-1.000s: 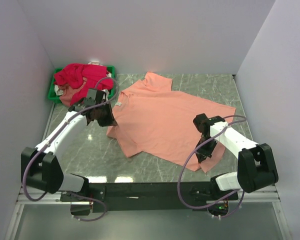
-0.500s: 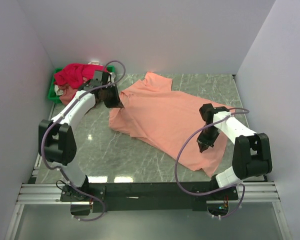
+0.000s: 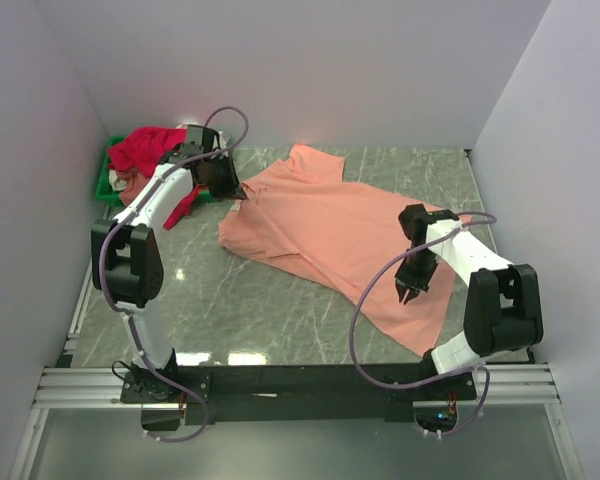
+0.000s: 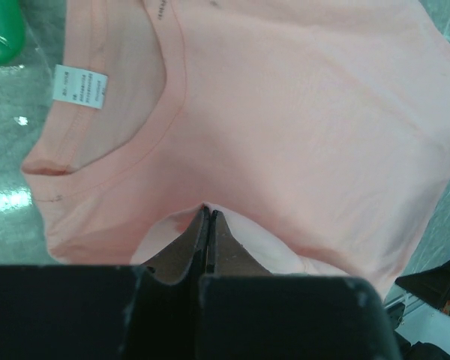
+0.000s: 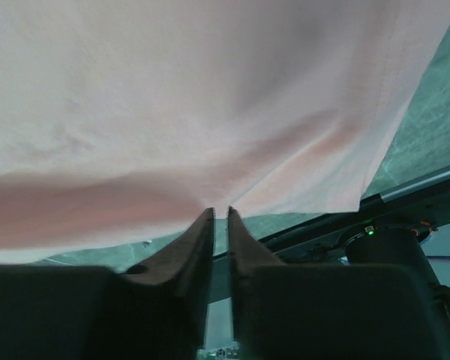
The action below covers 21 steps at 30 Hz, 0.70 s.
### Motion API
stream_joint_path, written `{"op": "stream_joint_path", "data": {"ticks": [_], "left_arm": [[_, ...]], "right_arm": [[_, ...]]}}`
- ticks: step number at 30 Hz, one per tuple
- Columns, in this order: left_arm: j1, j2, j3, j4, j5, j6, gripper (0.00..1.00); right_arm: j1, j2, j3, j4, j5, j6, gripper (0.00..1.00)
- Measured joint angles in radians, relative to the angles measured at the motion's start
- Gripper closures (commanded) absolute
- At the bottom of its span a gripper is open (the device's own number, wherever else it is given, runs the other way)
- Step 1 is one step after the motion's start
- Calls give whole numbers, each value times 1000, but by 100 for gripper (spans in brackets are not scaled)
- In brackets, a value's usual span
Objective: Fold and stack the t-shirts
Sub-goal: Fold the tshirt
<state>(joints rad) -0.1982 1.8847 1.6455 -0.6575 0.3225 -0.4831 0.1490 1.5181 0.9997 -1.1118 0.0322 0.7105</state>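
The salmon-peach t-shirt (image 3: pixel 330 235) lies spread across the marble table, its collar (image 4: pixel 165 112) toward the far left. My left gripper (image 3: pixel 236 190) is shut on a pinched ridge of this shirt just below the collar (image 4: pixel 208 210). My right gripper (image 3: pixel 411 292) hovers over the shirt's near right part; its jaws stand a narrow gap apart, with the cloth's fold (image 5: pixel 219 211) right at the tips and the table showing between the fingers. The crimson-pink t-shirts (image 3: pixel 145 150) are heaped in the far-left corner.
A small green bin (image 3: pixel 104 186) holds the crimson heap, close to my left arm; its corner (image 4: pixel 0 34) shows in the left wrist view. White walls close in on three sides. A black rail (image 3: pixel 310 382) runs along the near edge.
My left gripper has travelled away toward the far side, dragging the collar end of the salmon shirt with it. The right gripper's jaws have parted slightly.
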Motion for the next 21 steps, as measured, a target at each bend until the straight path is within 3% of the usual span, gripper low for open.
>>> {"op": "stream_joint_path", "data": {"ticks": [3,9,21], "left_arm": [[23,31,19,-6,9,5,100],[61,63,52,-13,23,30,100],[65,63,55,-13,52,38,100]], "right_arm": [[33,-15,-47,2,-10,10,66],[108,-62,-165,2,-28,58,56],[114,-188,-300,-2,-19,156,52]]}}
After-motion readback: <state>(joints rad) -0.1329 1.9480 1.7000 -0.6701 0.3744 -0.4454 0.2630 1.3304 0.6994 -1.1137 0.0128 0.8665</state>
